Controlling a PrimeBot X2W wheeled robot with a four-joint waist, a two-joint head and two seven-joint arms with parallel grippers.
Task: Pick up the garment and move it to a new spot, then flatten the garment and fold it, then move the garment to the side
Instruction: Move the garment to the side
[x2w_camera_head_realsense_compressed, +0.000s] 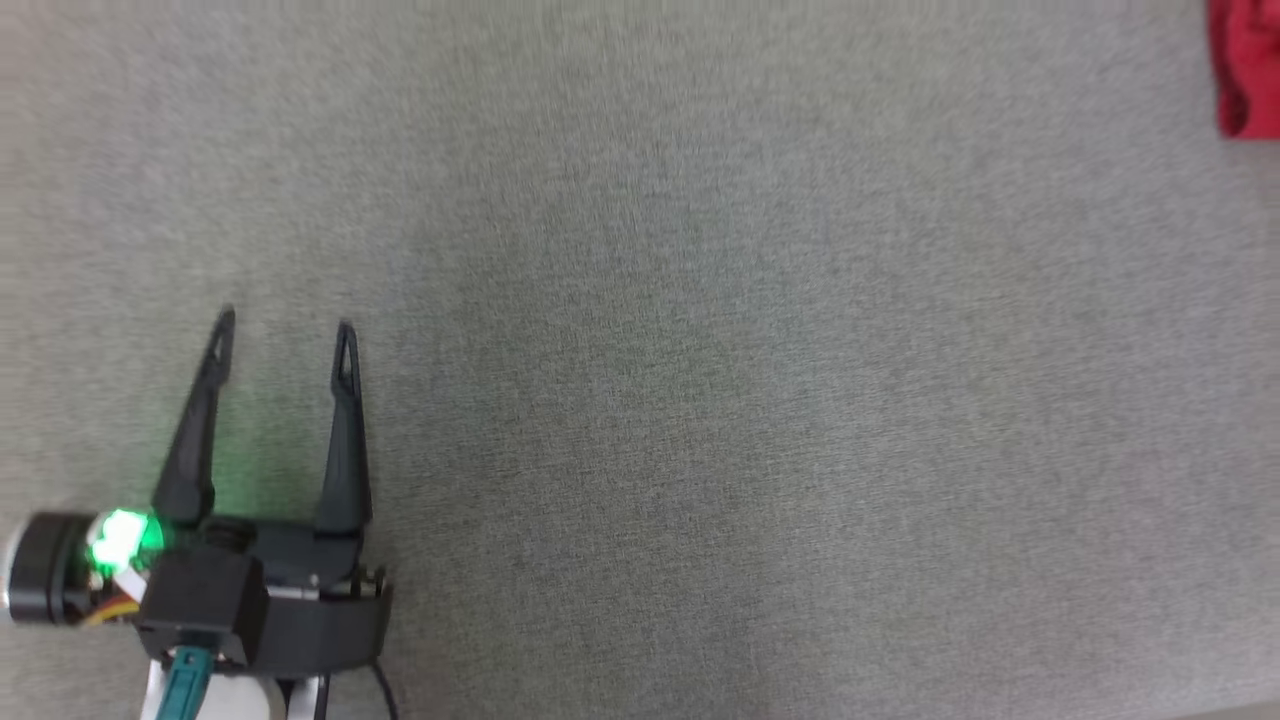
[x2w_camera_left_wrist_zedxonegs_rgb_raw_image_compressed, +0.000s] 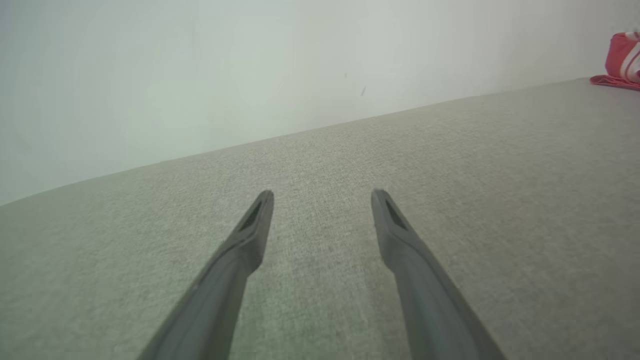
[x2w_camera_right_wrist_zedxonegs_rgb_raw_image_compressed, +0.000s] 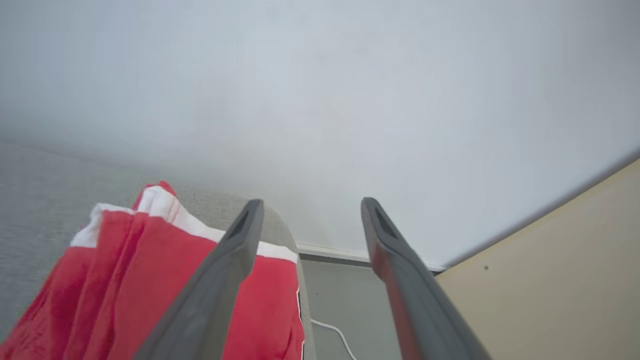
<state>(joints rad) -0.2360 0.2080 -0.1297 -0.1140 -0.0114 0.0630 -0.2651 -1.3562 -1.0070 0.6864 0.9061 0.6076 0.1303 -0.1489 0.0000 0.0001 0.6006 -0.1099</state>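
Note:
The garment (x2w_camera_head_realsense_compressed: 1243, 70) is red with a white band and lies bunched at the far right edge of the grey fabric surface (x2w_camera_head_realsense_compressed: 700, 400). In the left wrist view the garment (x2w_camera_left_wrist_zedxonegs_rgb_raw_image_compressed: 621, 62) is a small red and white heap far off to the upper right. My left gripper (x2w_camera_head_realsense_compressed: 283, 335) hovers open over bare grey cloth at the lower left, nothing between its fingers (x2w_camera_left_wrist_zedxonegs_rgb_raw_image_compressed: 255, 225). High over the surface and still short of the garment (x2w_camera_right_wrist_zedxonegs_rgb_raw_image_compressed: 125, 280), my right gripper (x2w_camera_right_wrist_zedxonegs_rgb_raw_image_compressed: 310, 205) is open and holds nothing; its left finger crosses in front of the red cloth.
A pale wall (x2w_camera_left_wrist_zedxonegs_rgb_raw_image_compressed: 250, 65) backs the grey surface. Past the surface's right end the right wrist view shows a grey floor (x2w_camera_right_wrist_zedxonegs_rgb_raw_image_compressed: 340, 295) with a white cable (x2w_camera_right_wrist_zedxonegs_rgb_raw_image_compressed: 336, 332) and a beige panel (x2w_camera_right_wrist_zedxonegs_rgb_raw_image_compressed: 550, 280). A wide stretch of grey cloth lies between my left gripper and the garment.

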